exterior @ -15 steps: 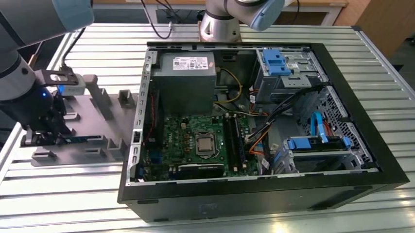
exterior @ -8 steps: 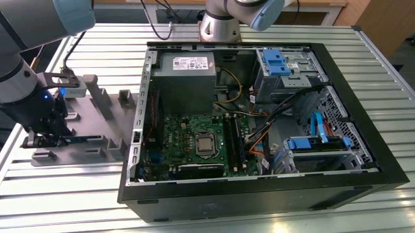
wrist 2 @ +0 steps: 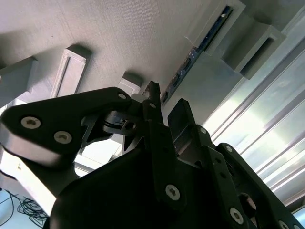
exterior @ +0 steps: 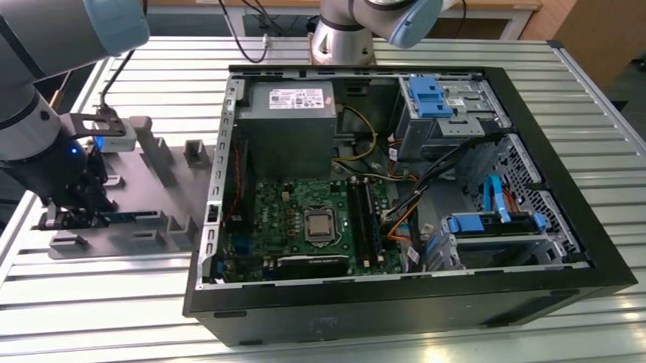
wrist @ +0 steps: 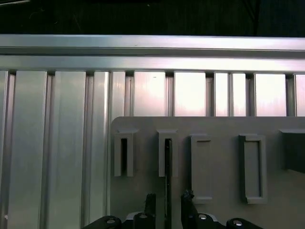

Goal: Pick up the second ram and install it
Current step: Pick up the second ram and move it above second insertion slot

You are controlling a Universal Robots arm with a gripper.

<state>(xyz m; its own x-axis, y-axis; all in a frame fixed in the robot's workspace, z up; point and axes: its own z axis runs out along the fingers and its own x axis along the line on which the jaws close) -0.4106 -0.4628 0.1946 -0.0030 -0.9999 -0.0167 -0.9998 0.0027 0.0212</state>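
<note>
Currently the claw (wrist: 168,199) is hanging released over the gray holder (wrist: 219,125). Its fingers (wrist: 150,204) are straddling the ram (wrist: 167,162), with a gap showing on either side, so nothing is being gripped yet. The ram is standing on edge in one of the holder's slots, passing through a raised post.

Judging by this, the pickup is only just getting under way. The squeeze, the lift, and the whole install in the computer are all waiting to be done.

In the exterior view, the holder is lying on the slatted metal surface (exterior: 101,302), at that view's left of the open case (exterior: 404,302). The motherboard (exterior: 293,204) is lying flat inside, with its long dark memory slots (exterior: 361,219) beside the processor socket. I cannot tell whether any slot is already filled.

The neighbouring posts are crowding the ram. The case's side wall is standing between holder and motherboard. Orange and black cables (exterior: 404,215) are draping just beside the slots.
</note>
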